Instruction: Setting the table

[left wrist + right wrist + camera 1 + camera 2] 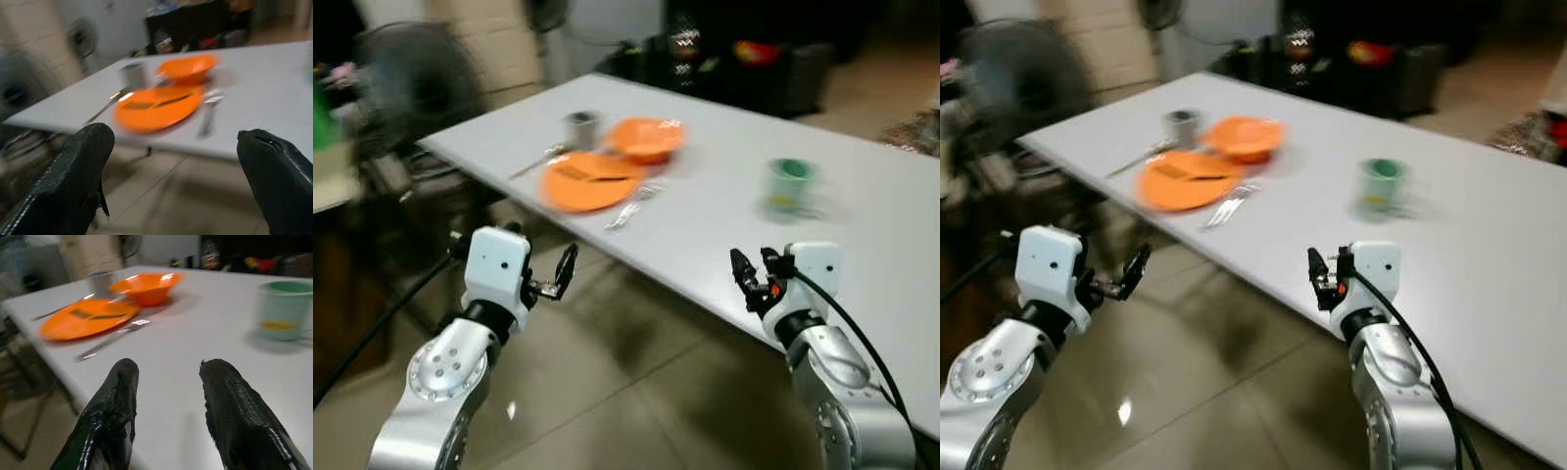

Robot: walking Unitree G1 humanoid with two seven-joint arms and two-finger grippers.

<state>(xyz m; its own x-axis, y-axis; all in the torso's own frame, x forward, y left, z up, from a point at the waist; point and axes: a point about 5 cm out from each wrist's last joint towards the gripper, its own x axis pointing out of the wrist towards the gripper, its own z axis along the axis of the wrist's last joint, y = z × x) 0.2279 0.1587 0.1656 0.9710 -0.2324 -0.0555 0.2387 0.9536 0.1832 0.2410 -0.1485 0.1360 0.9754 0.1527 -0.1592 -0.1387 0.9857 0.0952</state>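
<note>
setting mostly laid: orange plate (590, 180), orange bowl (646, 138), fork (631, 208), grey cup (580, 127) far left on white table (724, 235) | green mug (789, 184) apart, right | left gripper (560, 277) fingers apart, empty, off near edge | right gripper (752, 273) fingers apart, empty, at near edge | left: likely place mug

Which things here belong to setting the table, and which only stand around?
For the job: orange plate, orange bowl, fork, green mug, grey cup, white table.
Just around: fan, dark shelf.
</note>
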